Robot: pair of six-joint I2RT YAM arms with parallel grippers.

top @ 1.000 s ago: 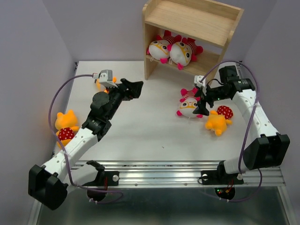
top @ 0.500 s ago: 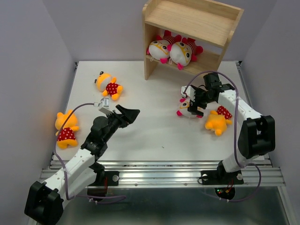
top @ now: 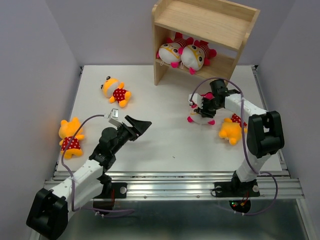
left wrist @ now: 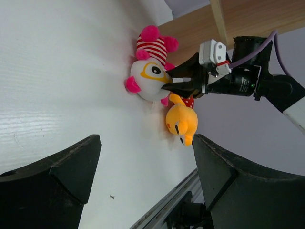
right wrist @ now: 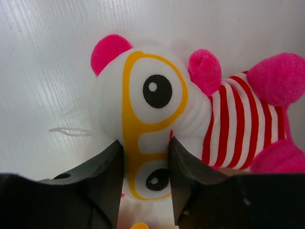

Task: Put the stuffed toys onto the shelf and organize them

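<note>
With two striped toys [top: 182,54] sitting on the shelf [top: 200,20], the right gripper [right wrist: 145,152] is pinching a third striped toy [right wrist: 157,109] on the table [top: 170,140], three orange toys [top: 116,91] lying loose there, the left gripper [top: 139,126] hanging spread and empty.

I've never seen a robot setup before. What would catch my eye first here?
The right gripper pinches the face of a white-faced plush toy with pink ears and a red-striped body, lying right of centre. Behind it, a light wooden two-tier shelf already holds two similar striped toys on its lower tier, while the left gripper hangs open, empty.
</note>
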